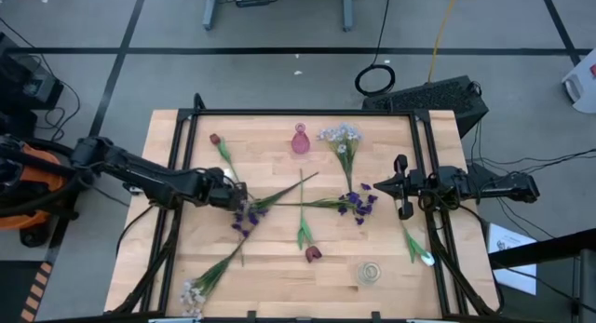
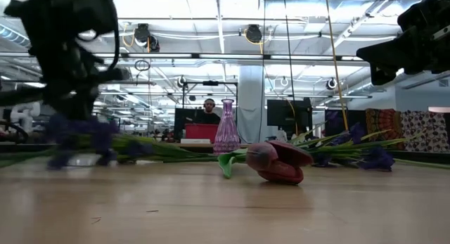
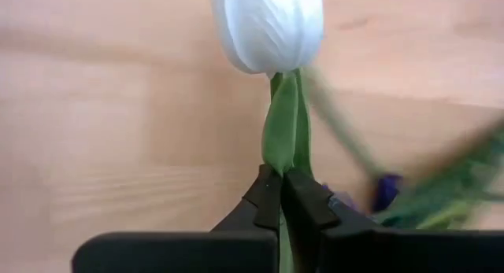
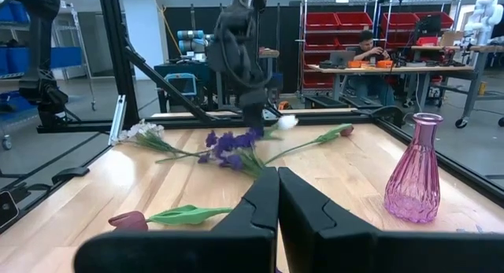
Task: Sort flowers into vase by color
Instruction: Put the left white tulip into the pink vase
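My left gripper (image 1: 233,185) is over the table's left-middle, above a purple blossom cluster (image 1: 245,216), and is shut on a white tulip (image 3: 268,25). My right gripper (image 1: 386,185) hovers shut and empty (image 4: 277,172) near the right edge, pointing toward the table's left. On the table lie a dark red tulip (image 1: 215,139), another dark red tulip (image 2: 280,162), a second purple cluster (image 1: 358,202), tiny white sprays (image 1: 340,134) (image 1: 193,295) and a second white tulip (image 1: 426,258). A pink vase (image 1: 300,140) stands near the far edge. My left gripper pinches the white tulip's green stem and leaf (image 3: 281,139) just below the blossom, between the two fingertips (image 3: 264,190). The blossom sticks out past the tips. In the right wrist view the blossom (image 4: 287,122) is lifted clear of the table.
A small clear glass vase (image 1: 370,272) stands near the table's near right corner. Black frame rails (image 1: 428,146) run along the table's sides. Crossed green stems (image 1: 303,197) cover the middle. People sit at benches in the room behind the table.
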Available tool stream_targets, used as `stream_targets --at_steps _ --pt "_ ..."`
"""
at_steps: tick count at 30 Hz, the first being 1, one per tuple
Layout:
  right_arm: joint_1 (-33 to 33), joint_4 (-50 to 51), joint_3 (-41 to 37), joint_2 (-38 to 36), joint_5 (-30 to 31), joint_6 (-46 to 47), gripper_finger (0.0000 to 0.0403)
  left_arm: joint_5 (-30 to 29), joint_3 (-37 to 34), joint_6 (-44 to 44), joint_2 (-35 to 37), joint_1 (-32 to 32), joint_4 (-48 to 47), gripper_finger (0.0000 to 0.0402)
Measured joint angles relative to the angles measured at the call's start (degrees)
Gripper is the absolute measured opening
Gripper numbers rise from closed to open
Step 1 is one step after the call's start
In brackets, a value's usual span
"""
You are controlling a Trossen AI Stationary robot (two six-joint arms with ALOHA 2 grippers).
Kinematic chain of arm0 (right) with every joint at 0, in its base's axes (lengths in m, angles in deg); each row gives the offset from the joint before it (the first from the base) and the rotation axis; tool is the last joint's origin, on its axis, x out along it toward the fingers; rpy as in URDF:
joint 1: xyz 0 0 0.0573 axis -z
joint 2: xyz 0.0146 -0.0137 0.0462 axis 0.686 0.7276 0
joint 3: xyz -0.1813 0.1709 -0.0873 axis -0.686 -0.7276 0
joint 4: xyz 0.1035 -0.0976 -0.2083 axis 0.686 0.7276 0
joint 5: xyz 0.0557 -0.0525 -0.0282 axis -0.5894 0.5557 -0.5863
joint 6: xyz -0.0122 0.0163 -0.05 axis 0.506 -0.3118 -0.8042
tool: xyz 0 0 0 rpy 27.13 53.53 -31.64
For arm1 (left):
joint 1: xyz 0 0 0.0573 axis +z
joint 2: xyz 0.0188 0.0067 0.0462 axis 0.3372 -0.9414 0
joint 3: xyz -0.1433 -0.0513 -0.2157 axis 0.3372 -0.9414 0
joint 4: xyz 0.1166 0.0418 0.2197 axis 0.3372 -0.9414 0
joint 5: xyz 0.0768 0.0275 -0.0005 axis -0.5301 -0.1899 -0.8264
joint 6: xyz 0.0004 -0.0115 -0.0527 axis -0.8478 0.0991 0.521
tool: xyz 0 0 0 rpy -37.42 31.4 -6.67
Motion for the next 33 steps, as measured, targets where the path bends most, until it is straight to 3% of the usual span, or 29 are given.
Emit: stream_targets --at_steps 5,10,15,19,21,25,30,33 --pt "0.0 0.0 0.0 0.0 0.0 0.0 0.0 -8.6 8.1 -9.9 3.8 0.1 -4.2 0.0006" --pt "0.0 0.0 0.0 0.0 0.0 0.0 0.0 -19.0 16.1 -30.9 6.1 0.6 -6.6 0.0005" --pt "0.0 0.0 0.0 0.0 0.0 0.0 0.0 -28.9 22.1 -59.7 6.7 2.8 2.3 0.0005" --pt "0.0 0.0 0.0 0.0 0.0 0.0 0.0 -31.7 23.7 -80.7 6.7 8.0 18.0 0.0004" --pt "0.0 -0.1 0.0 0.0 0.0 0.0 0.0 -25.6 23.7 -90.7 6.7 12.6 27.5 0.0004" --pt "0.0 -0.1 0.0 0.0 0.0 0.0 0.0 -5.4 23.7 -100.9 5.9 24.0 42.9 0.0004" --pt "0.0 -0.1 0.0 0.0 0.0 0.0 0.0 15.6 23.8 -103.6 3.0 36.3 55.6 0.0004" --pt "0.0 -0.1 0.0 0.0 0.0 0.0 0.0 26.8 23.8 -100.4 -0.6 41.2 62.5 0.0004"
